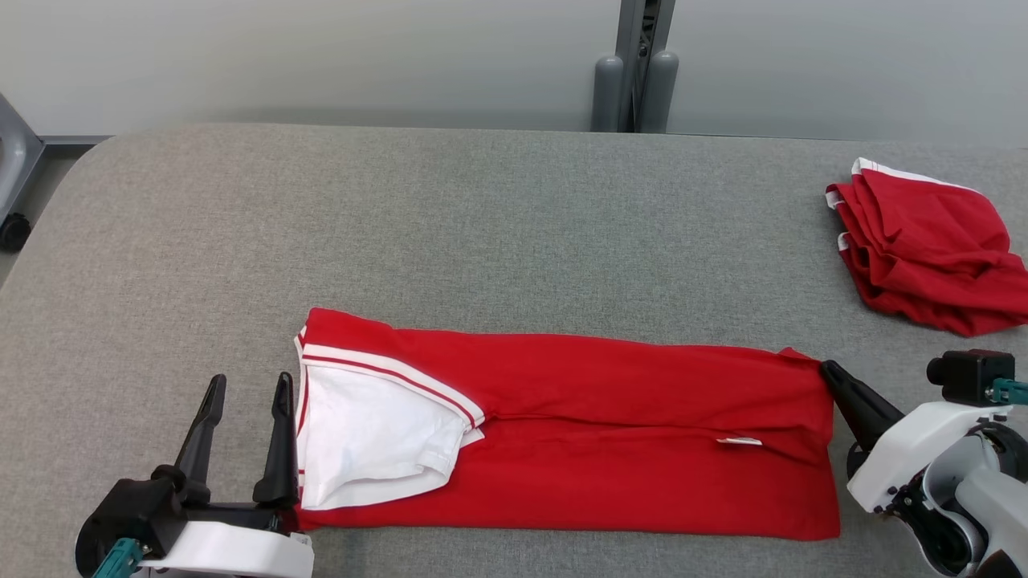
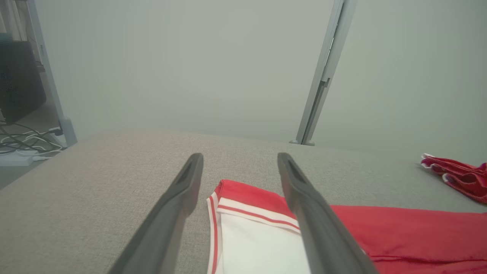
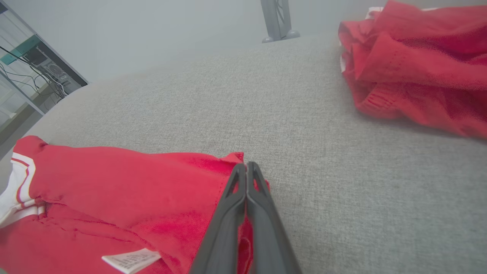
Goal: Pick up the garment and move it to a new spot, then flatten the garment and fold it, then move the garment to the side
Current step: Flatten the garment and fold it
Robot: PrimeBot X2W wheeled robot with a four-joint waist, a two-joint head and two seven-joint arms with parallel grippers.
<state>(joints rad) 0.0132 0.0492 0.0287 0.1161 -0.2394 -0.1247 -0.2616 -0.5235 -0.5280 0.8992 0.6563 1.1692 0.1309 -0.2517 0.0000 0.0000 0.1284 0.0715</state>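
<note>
1. The garment (image 1: 610,449) is a red shirt folded lengthwise into a long band. It lies flat along the near edge of the table (image 1: 482,209), across the table's middle.
2. At the garment's left end a white panel (image 1: 369,433) with red-and-white striped trim lies on top. A small white care label (image 1: 739,440) pokes out of the lengthwise fold toward the right end.
3. The cloth is mostly smooth, with one shallow crease running along its length.
4. The left gripper (image 1: 250,381) stands over the table's near left part, fingers wide apart and holding nothing. One finger is just beside the garment's left end.
5. The right gripper (image 1: 829,369) has its fingers pressed together, tips touching the garment's far right corner. I cannot tell whether cloth is caught between them.
6. A second red pile (image 1: 923,249), crumpled and white-trimmed, sits at the table's far right end, well apart from the garment.
7. The head view takes in the band's full length with both grippers.
8. The left wrist view looks low across the table at the striped end, and past the table's left end to cables (image 2: 23,142) on the floor.
9. The right wrist view brings the corner hem close, shows faint print on the label, and takes in shelving (image 3: 38,64) beyond the table.
</note>
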